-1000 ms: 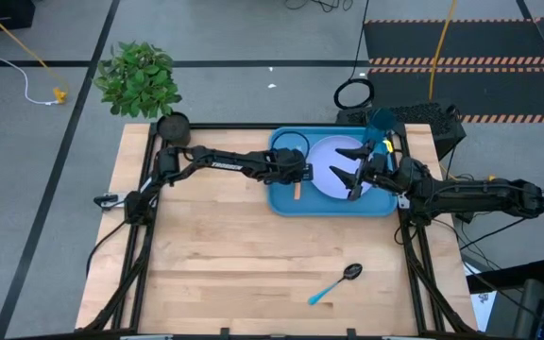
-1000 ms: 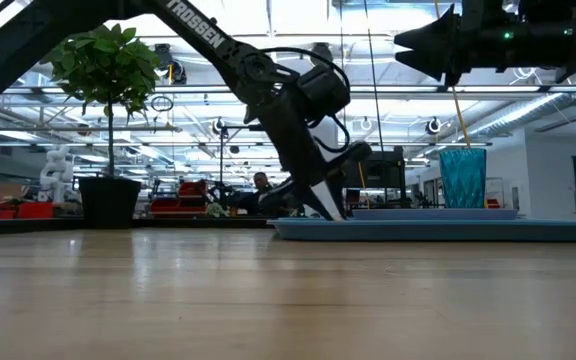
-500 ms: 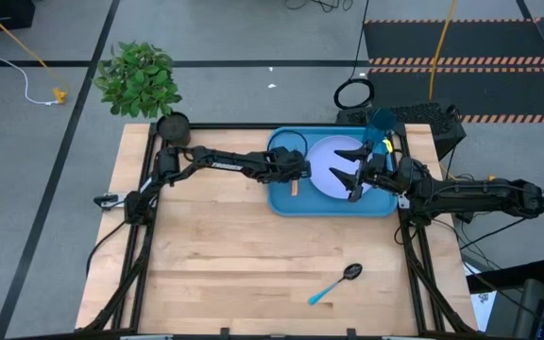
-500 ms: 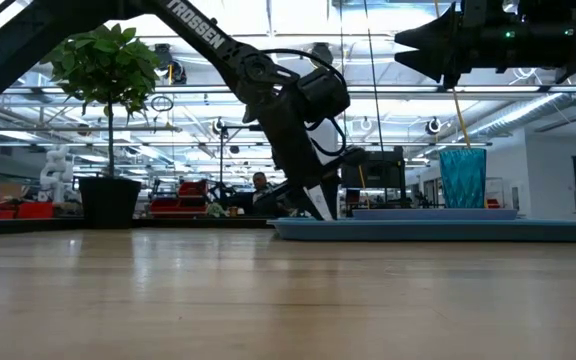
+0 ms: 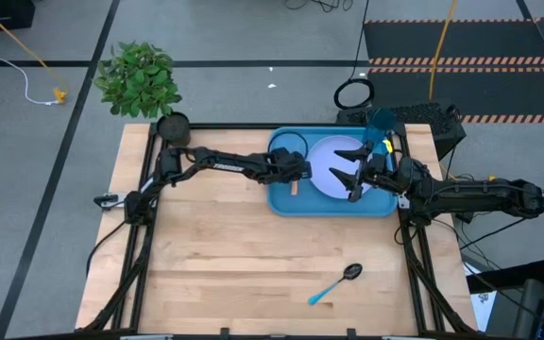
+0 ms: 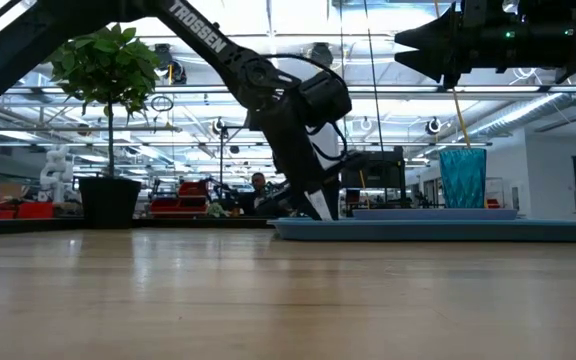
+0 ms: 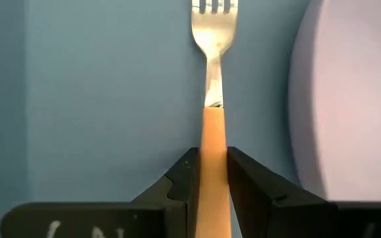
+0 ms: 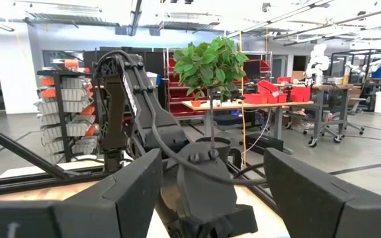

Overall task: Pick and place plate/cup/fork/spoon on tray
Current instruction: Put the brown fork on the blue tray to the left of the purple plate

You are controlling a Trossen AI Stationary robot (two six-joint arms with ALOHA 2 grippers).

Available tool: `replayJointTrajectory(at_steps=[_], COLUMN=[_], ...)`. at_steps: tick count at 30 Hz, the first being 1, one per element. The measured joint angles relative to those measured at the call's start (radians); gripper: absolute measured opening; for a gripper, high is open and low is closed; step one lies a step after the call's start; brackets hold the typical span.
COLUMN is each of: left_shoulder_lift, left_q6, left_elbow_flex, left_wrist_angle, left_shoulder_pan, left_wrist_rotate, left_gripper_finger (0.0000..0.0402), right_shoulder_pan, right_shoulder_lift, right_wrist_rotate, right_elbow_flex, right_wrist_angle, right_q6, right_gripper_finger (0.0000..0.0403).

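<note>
Left gripper (image 7: 210,173) low over the tray (image 5: 281,196), fingers close on either side of the fork (image 7: 211,99) handle; whether they grip it, cannot tell. Fork lies on tray, just beside plate (image 5: 333,161). Right gripper (image 5: 351,170) above plate, fingers spread wide, holding nothing.

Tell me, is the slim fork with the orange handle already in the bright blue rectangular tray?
In. The fork lies along the tray floor beside the pale lavender plate, its handle between the left gripper fingers.
</note>
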Motion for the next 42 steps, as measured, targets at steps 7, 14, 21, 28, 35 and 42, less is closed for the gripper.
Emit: replayJointTrajectory(at_steps=[7, 14, 21, 28, 35, 42], left_shoulder_lift=[0.036, 0.019, 0.019, 0.019, 0.018, 0.018], left_q6=[0.009, 0.027, 0.035, 0.04, 0.043, 0.056], left_elbow_flex=[0.003, 0.0, 0.0, 0.0, 0.0, 0.0], left_wrist_angle=[0.048, 0.047, 0.052, 0.053, 0.053, 0.054], left_shoulder_pan=[0.005, 0.004, 0.003, -0.001, -0.005, -0.008], left_wrist_rotate=[0.007, -0.017, -0.019, -0.02, -0.019, -0.021], left_gripper_finger=[0.0075, 0.0075, 0.0075, 0.0075, 0.0075, 0.0075], right_shoulder_pan=[0.0, 0.0, 0.0, 0.0, 0.0, 0.0], right_shoulder_lift=[0.0, 0.0, 0.0, 0.0, 0.0, 0.0], right_wrist_rotate=[0.0, -0.001, -0.001, -0.028, -0.027, -0.027], right_elbow_flex=[0.0, 0.0, 0.0, 0.0, 0.0, 0.0], right_wrist_angle=[-0.003, -0.006, -0.006, -0.005, -0.006, -0.006], right_q6=[0.008, 0.025, 0.025, 0.026, 0.026, 0.026], right_gripper_finger=[0.026, 0.026, 0.026, 0.026, 0.026, 0.026])
